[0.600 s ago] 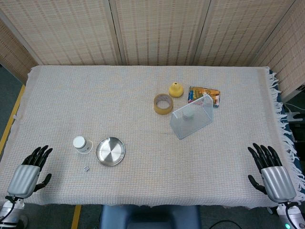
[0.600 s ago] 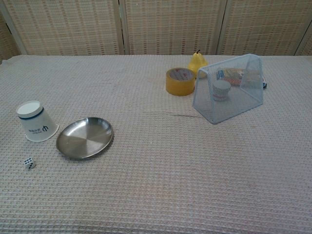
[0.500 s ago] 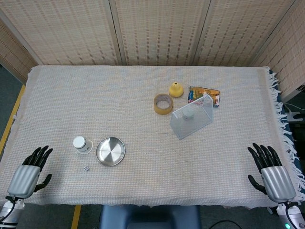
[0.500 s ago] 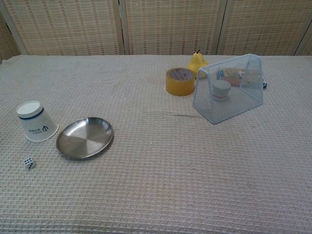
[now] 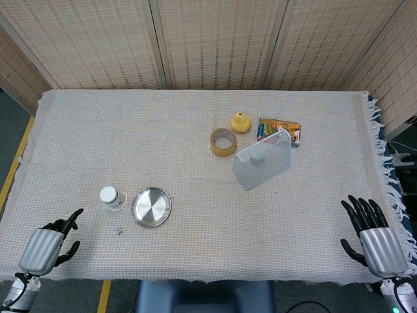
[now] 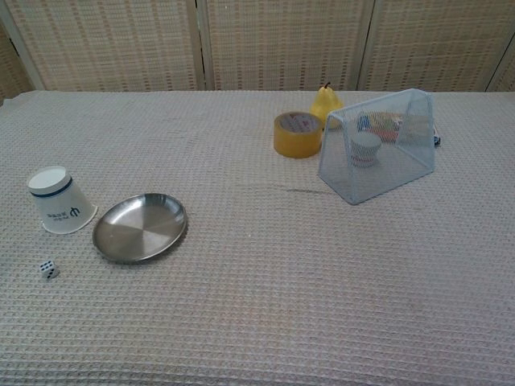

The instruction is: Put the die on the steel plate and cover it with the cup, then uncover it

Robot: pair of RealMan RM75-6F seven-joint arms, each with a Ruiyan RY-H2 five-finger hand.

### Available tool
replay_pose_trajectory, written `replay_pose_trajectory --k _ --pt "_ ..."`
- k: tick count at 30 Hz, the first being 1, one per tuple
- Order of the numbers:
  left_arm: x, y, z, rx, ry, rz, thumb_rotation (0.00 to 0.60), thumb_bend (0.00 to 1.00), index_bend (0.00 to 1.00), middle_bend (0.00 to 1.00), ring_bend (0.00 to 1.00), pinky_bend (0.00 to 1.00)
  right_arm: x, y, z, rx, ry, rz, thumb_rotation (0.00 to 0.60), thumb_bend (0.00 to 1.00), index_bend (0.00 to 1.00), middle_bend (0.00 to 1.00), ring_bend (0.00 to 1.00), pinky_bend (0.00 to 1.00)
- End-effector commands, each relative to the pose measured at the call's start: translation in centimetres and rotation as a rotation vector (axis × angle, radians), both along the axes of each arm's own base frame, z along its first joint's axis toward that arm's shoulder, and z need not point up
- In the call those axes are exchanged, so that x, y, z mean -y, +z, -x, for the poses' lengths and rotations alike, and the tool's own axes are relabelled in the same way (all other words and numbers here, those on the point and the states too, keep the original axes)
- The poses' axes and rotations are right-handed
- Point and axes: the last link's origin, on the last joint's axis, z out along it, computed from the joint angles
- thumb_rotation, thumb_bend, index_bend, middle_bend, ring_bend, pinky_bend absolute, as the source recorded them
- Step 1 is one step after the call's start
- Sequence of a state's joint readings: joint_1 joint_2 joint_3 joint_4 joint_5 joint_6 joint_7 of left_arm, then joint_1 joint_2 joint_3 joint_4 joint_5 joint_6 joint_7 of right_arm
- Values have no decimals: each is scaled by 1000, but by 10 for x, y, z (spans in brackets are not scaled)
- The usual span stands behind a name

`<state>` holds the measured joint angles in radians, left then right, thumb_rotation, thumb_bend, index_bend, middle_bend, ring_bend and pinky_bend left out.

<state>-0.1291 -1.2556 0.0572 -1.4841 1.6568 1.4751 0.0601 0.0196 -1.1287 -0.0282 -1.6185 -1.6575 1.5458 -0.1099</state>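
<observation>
left hand [image 5: 44, 248] at near table edge, fingers partly curled, empty; right hand [image 5: 378, 245] flat, fingers spread, empty.

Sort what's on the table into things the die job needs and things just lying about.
Needed: die, steel plate, cup standing upside down beside the plate.

Lying about: tape roll, yellow pear, wire mesh basket, snack packet.
</observation>
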Motion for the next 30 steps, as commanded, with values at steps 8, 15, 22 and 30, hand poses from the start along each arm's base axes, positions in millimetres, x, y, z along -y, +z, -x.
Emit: replay_pose_trajectory --k 8,15,22,30 --pt "-8 -49 7 41 -9 104 600 356 330 1000 970 1000 2 -3 1 -7 -10 -10 600 199 0 0 0 0" --pt "-19 -64 9 8 -2 104 600 334 333 1000 1000 1000 3 -5 2 -12 -18 -13 600 199 0 0 0 0" --pt "-29 -90 7 9 16 113 600 317 355 1000 1000 1000 8 -7 5 -22 -37 -18 600 199 0 0 0 0" --pt "-38 -102 2 12 12 127 600 301 363 1000 1000 1000 10 -7 7 -25 -49 -18 600 199 0 0 0 0"
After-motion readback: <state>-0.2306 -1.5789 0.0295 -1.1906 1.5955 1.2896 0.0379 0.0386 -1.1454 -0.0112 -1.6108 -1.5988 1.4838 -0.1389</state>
